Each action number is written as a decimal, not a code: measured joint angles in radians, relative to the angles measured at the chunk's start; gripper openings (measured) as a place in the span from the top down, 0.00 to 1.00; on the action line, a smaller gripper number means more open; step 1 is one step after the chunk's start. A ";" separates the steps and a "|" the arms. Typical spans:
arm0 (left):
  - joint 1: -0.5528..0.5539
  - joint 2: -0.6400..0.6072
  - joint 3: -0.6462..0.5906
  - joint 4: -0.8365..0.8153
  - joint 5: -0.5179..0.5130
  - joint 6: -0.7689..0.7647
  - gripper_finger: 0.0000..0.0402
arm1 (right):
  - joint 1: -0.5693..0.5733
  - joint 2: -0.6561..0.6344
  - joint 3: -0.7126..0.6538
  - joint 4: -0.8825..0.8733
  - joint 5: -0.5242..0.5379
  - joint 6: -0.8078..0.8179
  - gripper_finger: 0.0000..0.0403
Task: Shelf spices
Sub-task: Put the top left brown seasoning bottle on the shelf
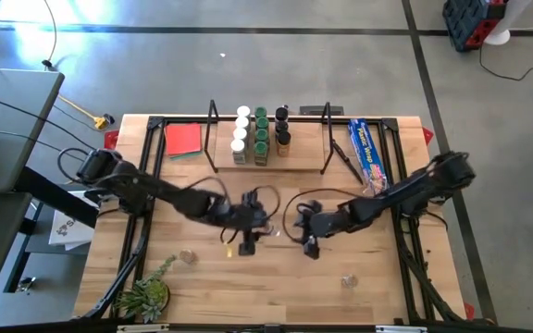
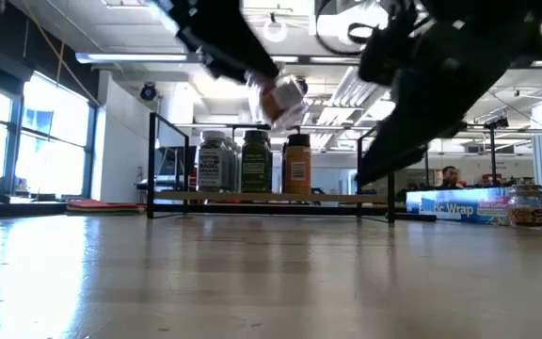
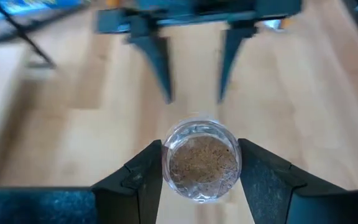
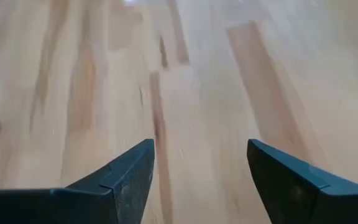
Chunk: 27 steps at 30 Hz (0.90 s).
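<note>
Spice jar point(image 3: 201, 160), clear with brown contents, is clamped between our left gripper point(image 3: 201, 168) fingers, lifted off the table point(image 1: 248, 287) near its middle. Shelf point(image 1: 271, 157) sits at the far edge with ten or so jars point(image 1: 261, 135) in rows. Right gripper point(image 4: 197, 180) is just beside the left one, fingers spread wide, nothing between them. Two loose jars point(image 1: 189, 254) lie on the near side.

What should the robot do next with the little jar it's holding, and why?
Probably carry it toward the wooden shelf with black wire uprights. The left gripper is shut on a small clear jar of brown spice, lifted off the table, while the right gripper is open and empty, and other jars already stand on that shelf.
</note>
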 joint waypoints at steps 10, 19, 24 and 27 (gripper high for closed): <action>0.353 0.171 0.596 -0.429 0.120 0.333 0.58 | 0.146 -0.325 0.000 -0.478 0.355 0.222 0.37; 0.567 0.563 1.235 -0.713 0.169 0.536 0.58 | 0.275 -0.324 -0.001 -0.505 0.502 0.378 0.37; 0.622 0.614 1.180 -0.641 0.187 0.598 0.57 | 0.305 -0.317 -0.006 -0.501 0.553 0.422 0.37; 0.644 0.645 1.182 -0.662 0.209 0.581 0.54 | 0.313 -0.316 -0.008 -0.506 0.591 0.441 0.37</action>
